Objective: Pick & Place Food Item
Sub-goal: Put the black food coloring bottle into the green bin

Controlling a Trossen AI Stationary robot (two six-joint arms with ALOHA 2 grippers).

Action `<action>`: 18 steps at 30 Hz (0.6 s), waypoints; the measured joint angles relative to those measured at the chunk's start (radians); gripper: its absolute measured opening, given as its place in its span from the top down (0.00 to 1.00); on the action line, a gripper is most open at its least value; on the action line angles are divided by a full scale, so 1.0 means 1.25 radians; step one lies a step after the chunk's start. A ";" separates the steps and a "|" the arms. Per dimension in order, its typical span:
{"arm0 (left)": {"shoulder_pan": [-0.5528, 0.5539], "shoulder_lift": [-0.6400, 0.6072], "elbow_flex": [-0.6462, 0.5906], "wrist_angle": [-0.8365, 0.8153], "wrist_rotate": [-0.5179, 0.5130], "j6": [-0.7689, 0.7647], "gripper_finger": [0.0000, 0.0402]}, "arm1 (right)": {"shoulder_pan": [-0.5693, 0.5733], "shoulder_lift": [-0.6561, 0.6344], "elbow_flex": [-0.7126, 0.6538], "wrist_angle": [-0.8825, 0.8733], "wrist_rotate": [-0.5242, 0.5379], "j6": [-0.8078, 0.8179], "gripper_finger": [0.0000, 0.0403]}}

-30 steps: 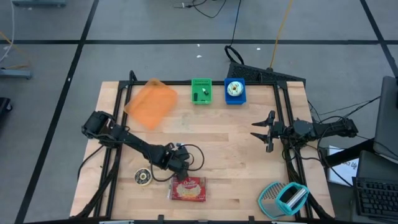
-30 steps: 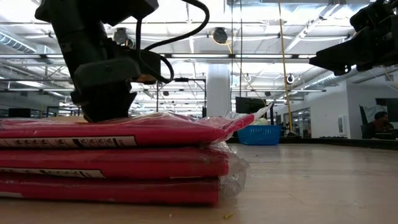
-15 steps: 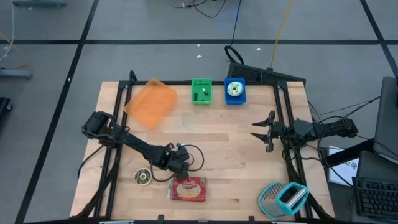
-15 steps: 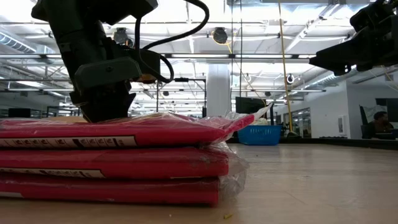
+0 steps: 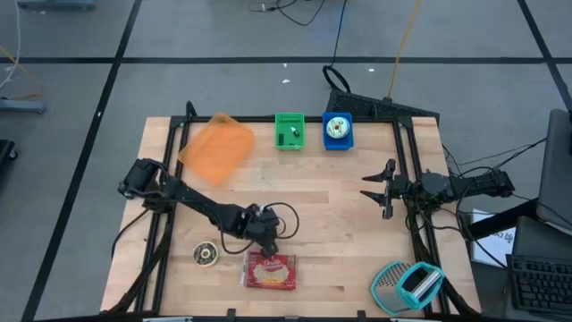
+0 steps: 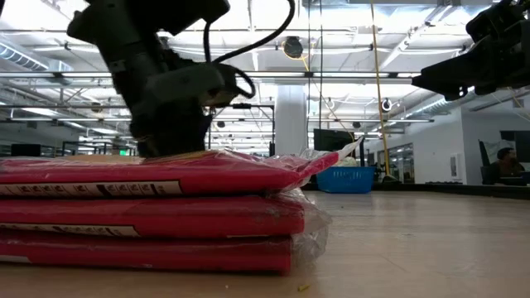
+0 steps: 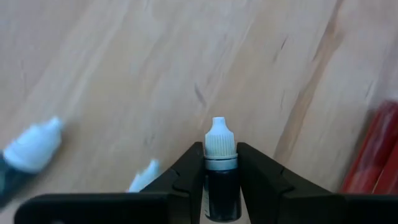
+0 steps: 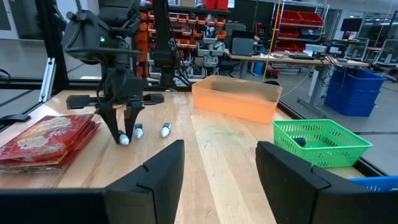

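Observation:
My left gripper is just beyond the far edge of a red snack pack at the table's near middle. It is shut on a small dark dropper bottle with a white cap. In the right wrist view, two more white-capped bottles lie on the wood beside it. In the low view the red packs lie stacked, with the gripper behind them. My right gripper hangs open above the table's right side, holding nothing. My left gripper pinches the bottle's dark body just below the cap's collar between its two fingers. The bottle lies along the fingers and its white cap sticks out past their tips. The fingers slant down from the table's left. Whether the cap touches the wood, I cannot tell.
An orange bin, a green basket and a blue basket stand along the far edge. A small round thing lies left of the red pack. A teal-and-white object sits at the near right corner.
My left gripper has gone a little toward the table's right edge and away from the red pack, tipping up somewhat as it went. The red pack has stayed where it was.

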 joint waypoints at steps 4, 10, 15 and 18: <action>0.019 0.000 0.000 0.063 -0.005 0.054 0.78 | 0.000 0.000 0.000 0.000 0.000 0.000 0.54; 0.059 -0.002 0.000 0.162 -0.011 0.146 0.78 | 0.000 0.000 0.000 0.000 0.000 0.000 0.54; 0.095 -0.002 0.001 0.236 -0.012 0.223 0.78 | 0.000 0.000 0.000 0.000 0.000 0.000 0.54; 0.120 -0.002 0.001 0.283 -0.012 0.275 0.78 | 0.000 0.000 0.000 0.000 0.000 0.000 0.54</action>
